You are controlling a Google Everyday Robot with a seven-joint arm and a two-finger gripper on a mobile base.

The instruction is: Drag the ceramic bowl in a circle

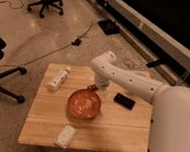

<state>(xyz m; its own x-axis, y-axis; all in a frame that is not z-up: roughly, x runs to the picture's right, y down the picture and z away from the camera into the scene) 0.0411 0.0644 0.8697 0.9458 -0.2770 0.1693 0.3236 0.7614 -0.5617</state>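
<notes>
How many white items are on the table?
2: a bottle far left, an object near the front edge; the arm may hide others. Hand by the bowl's far rim.

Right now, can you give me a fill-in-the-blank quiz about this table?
The round glossy orange-red ceramic bowl sits on a ____ table.
The robot's gripper is at the far rim of the ____.
The flat black rectangular object lies to the bowl's ____ in this view.
Missing: wooden; bowl; right.
</notes>
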